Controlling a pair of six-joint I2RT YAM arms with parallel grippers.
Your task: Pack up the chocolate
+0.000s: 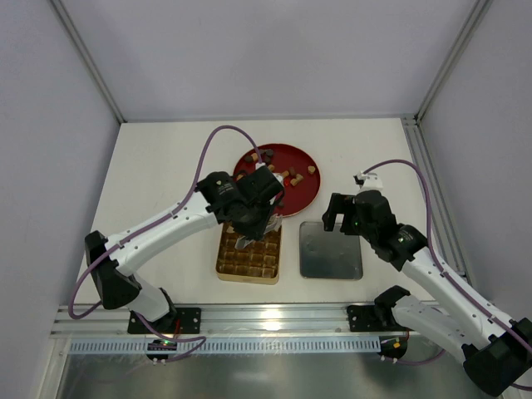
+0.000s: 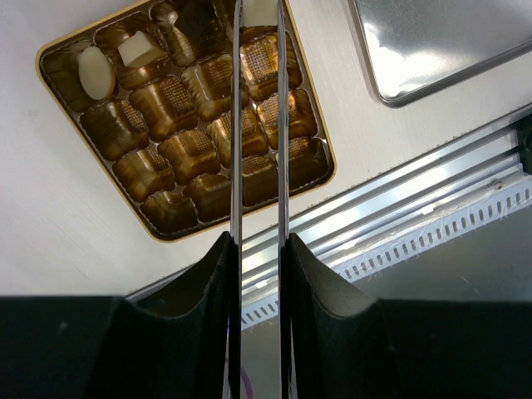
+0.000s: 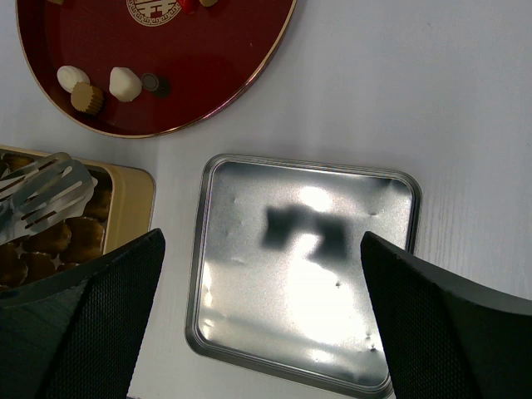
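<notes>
One gold box [image 1: 248, 253] by the near edge shows three chocolates [image 2: 96, 73]. One red plate [image 1: 299, 197] and one tin lid [image 1: 331, 249] sit nearby. The left gripper [image 2: 258, 249] clamps nearly closed tongs [image 2: 236, 125]. The right gripper [image 3: 262, 241] gapes empty above the lid.

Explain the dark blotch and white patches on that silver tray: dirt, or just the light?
Light, most likely. Right wrist view: the tray mirrors lamps as white glare, and the dark blotch looks like a reflection or shadow from above. Top view: the same tray is fairly even grey. Left wrist view: its corner glares white too.
</notes>
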